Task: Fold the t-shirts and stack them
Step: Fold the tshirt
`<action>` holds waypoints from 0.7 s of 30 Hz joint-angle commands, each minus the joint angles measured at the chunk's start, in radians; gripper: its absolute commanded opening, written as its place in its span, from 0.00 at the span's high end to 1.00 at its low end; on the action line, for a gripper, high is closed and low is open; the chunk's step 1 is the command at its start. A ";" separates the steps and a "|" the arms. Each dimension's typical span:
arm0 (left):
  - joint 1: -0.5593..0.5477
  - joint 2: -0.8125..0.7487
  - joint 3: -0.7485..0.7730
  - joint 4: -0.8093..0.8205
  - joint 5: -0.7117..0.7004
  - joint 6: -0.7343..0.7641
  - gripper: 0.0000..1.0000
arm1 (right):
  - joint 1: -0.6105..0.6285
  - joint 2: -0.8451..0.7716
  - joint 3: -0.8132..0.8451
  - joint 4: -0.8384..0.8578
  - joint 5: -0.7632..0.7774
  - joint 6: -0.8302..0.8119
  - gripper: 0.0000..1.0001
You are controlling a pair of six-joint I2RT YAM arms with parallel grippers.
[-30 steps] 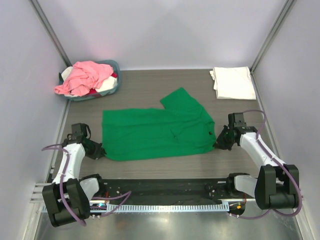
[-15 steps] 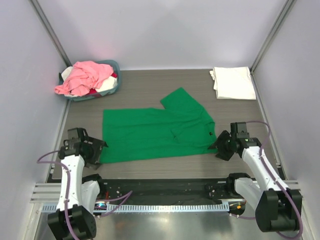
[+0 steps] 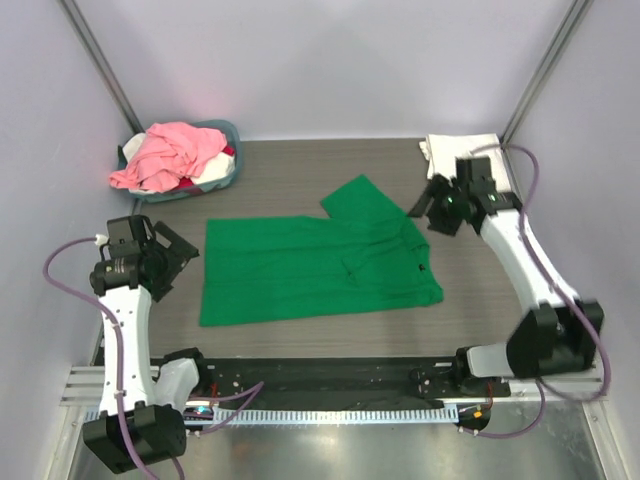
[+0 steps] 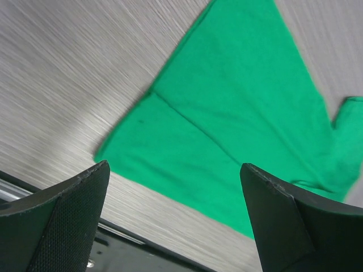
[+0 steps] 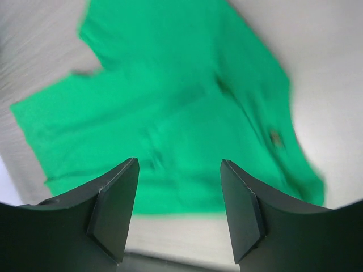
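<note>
The bright green t-shirt (image 3: 320, 265) lies spread flat in the middle of the table, one sleeve pointing toward the back. It also shows in the left wrist view (image 4: 227, 113) and the right wrist view (image 5: 170, 96). My left gripper (image 3: 175, 262) hangs open above the table just left of the shirt, with nothing between its fingers (image 4: 174, 167). My right gripper (image 3: 432, 210) is open and empty (image 5: 180, 170) above the shirt's back right part. A folded white t-shirt (image 3: 480, 150) lies at the back right, partly hidden by the right arm.
A round blue-grey basket (image 3: 228, 130) at the back left holds a heap of pink (image 3: 175, 150), white and red shirts. Grey walls close in both sides and the back. A black rail (image 3: 320, 380) runs along the near edge.
Both grippers have opened, let go of the green shirt's near corners and risen. The left one moved back and left, the right one toward the back. The shirt now lies flat.
</note>
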 commanded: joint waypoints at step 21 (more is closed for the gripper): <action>-0.036 0.042 -0.082 0.149 -0.116 0.134 0.14 | 0.212 1.333 1.363 0.051 0.316 -0.369 0.31</action>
